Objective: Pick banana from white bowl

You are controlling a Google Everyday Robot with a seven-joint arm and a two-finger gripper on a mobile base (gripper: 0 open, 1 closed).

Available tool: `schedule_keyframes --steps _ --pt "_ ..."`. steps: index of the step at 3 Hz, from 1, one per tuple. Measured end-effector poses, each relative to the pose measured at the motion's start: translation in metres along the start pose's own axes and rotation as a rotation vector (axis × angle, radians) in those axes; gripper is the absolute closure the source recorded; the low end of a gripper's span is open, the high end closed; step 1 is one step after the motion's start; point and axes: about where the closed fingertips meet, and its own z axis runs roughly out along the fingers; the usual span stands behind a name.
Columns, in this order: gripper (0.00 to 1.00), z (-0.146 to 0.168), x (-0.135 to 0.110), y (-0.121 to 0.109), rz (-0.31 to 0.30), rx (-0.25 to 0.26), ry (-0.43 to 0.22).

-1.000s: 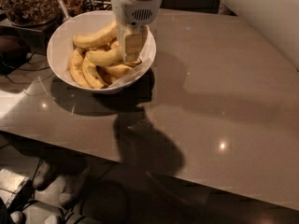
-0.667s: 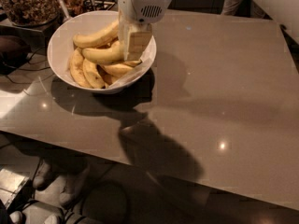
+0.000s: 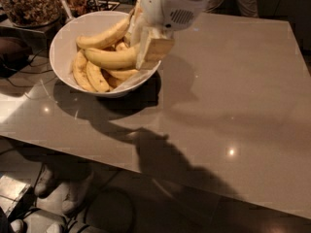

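Observation:
The white bowl (image 3: 63,38) stands at the table's back left and holds several yellow bananas. The banana (image 3: 112,58), long, thick and curved, lies across the top of the pile, and its right end runs in between my fingers. My gripper (image 3: 144,43) hangs over the bowl's right side, just inside the rim, and is shut on that end of the banana. One tan finger pad (image 3: 156,50) faces the camera. The other finger is mostly hidden behind it. A second long banana (image 3: 104,34) lies just behind, along the far side.
A glass jar of brown granola (image 3: 29,4) stands behind the bowl at the far left. The grey table (image 3: 228,106) stretches to the right and to the front edge. Shoes and cables show on the floor below the front edge.
The view has stayed the same. My gripper has stayed over the bowl's right side, closed around the long banana's right end. The arm's shadow has moved right on the table.

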Motion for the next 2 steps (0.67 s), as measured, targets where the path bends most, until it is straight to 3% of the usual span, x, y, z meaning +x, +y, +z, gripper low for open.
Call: schedule_keyframes --steps 2 --pt "1.0 -0.028 0.009 0.05 0.093 0.016 -0.021"
